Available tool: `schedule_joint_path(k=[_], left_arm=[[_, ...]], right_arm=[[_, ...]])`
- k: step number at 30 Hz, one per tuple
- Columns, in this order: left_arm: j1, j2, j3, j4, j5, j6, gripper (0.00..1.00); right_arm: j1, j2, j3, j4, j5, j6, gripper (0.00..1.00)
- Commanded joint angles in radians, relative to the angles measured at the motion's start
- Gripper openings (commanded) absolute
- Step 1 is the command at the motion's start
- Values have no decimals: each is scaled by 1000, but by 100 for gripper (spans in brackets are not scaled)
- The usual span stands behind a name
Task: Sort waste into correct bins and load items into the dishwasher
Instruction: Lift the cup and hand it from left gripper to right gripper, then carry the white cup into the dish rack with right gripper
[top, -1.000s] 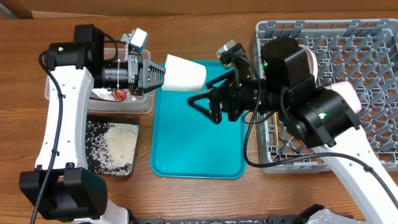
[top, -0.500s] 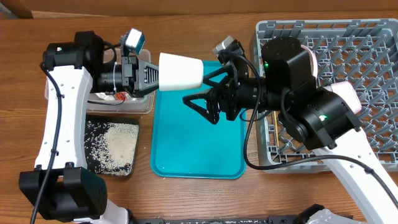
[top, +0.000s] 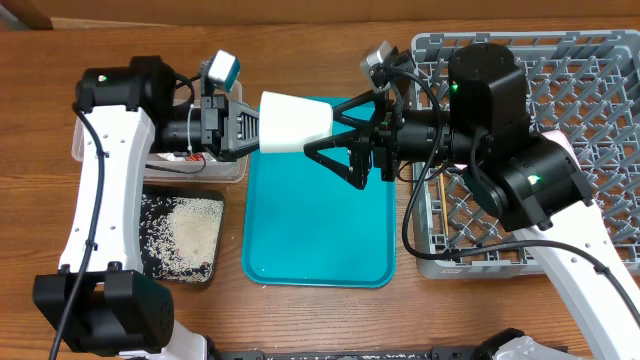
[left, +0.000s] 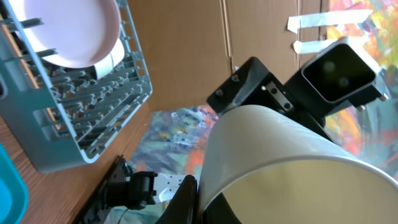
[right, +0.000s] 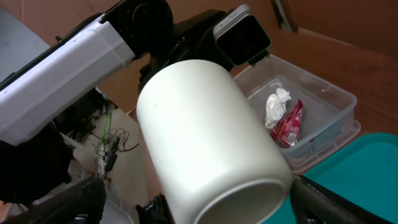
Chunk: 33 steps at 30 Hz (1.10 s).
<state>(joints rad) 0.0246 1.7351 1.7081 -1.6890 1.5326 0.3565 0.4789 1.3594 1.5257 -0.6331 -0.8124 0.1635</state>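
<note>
L claw (top: 252, 125) is clenched on the cup (top: 295, 122), gripping at the rim end. The cup lies on its side in the air, over the top-left edge of the teal tray (top: 320, 235), with its mouth twd the L arm and its base twd the R arm. The L wrist view looks along the cup wall (left: 298, 149), w/ one dark finger (left: 186, 199) at the rim.

R claw (top: 322, 133) is released. Its fingers are spread wide, one either side of the cup's base end. In the R wrist view the cup (right: 205, 143) sits between the two fingers (right: 336, 202); can't tell if they touch it.

Clear tub (right: 339, 99) on the worktop (top: 300, 40), left of the teal tray and partly under the L arm, holds a tissue (right: 277, 102) and a red packet (right: 287, 123) side by side. Black tray (top: 150, 205) sits just below the tub w/ a heap of grains (top: 195, 230). Rack (top: 600, 80) stands right of the teal tray, w/ a pinkish plate (left: 74, 31) on edge among the pegs.
</note>
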Motion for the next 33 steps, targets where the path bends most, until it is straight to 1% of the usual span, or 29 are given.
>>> schedule_joint_path(k=[1,4,7,8,10,13,16,18,20,21,22,23,24,25,27,28,29,33], left_arm=[[-23,-16,10,-1,32,52,4],[-25,-28,10,-1,28,51,4],[-25,-43,10,-1,29,50,4],[-25,-50,10,-1,28,50,4],[-25,-57,10,-1,27,51,4],[-25,-60,10,-1,27,51,4],[-25,-60,10,-1,27,51,4],[-25,-60,10,0,19,51,5],[-25,-60,10,0,1,51,8],[-25,-60,10,-1,-6,51,9],[-25,-60,10,-1,-11,51,12],[-25,-60,10,-1,-15,49,20],[-25,-60,10,-1,-19,47,30],[-25,-60,10,-1,-23,47,43],[-19,-60,10,-1,-30,47,74],[-14,-60,10,-1,-41,45,93],[-7,-60,10,0,-58,39,100],[29,-60,10,-1,-166,16,99]], right_arm=[[19,20,13,3,-53,-8,95],[19,35,13,6,-53,-8,86],[19,40,13,21,-53,-8,86],[19,41,13,25,-54,-8,84],[19,40,13,26,-66,-8,78],[18,34,13,24,-84,-8,60],[18,16,13,14,-84,-8,57],[18,2,13,11,-82,-9,56],[17,-18,13,5,-78,-16,56],[17,-27,13,0,-67,-16,54],[17,-38,13,-7,-45,-15,52],[16,-50,13,-22,-13,-15,52],[14,-64,13,-46,42,-15,52],[10,-79,13,-74,101,-15,51],[-3,-110,13,-135,209,-9,50],[-14,-131,13,-171,257,-6,50],[-24,-151,13,-202,301,4,49],[-69,-234,13,-380,579,108,49]])
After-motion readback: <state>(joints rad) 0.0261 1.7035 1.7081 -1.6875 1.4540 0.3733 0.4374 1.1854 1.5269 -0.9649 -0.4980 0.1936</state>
